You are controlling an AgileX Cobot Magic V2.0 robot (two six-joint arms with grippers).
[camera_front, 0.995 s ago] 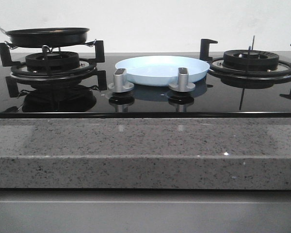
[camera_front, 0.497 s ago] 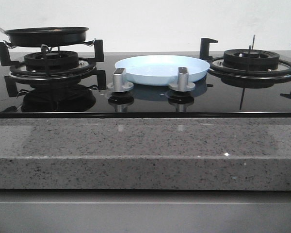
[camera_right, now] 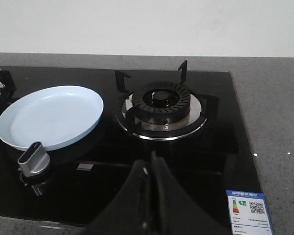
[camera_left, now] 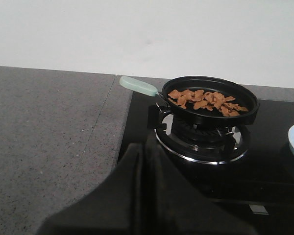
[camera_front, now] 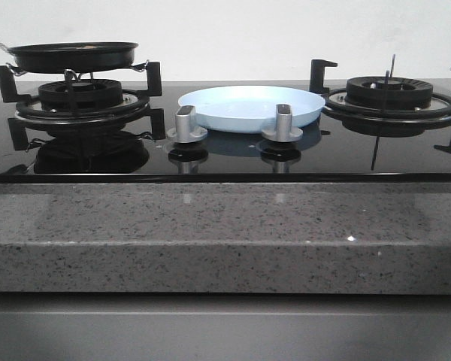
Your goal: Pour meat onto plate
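The meat (camera_left: 206, 100), a heap of small tan-brown strips, lies in a black frying pan (camera_left: 209, 113) with a pale green handle (camera_left: 138, 86) on the left burner; the pan also shows in the front view (camera_front: 74, 56). The pale blue plate (camera_front: 251, 107) sits empty on the black hob between the burners, and shows in the right wrist view (camera_right: 51, 116). My left gripper (camera_left: 143, 147) is shut and empty, short of the pan and its handle. My right gripper (camera_right: 152, 164) is shut and empty, before the right burner. Neither arm shows in the front view.
Two silver knobs (camera_front: 187, 125) (camera_front: 282, 123) stand in front of the plate. The right burner (camera_right: 160, 105) has raised black pan supports. A grey speckled counter (camera_left: 44, 132) lies left of the hob, with its front ledge (camera_front: 225, 233) below. A sticker (camera_right: 249, 209) marks the hob's corner.
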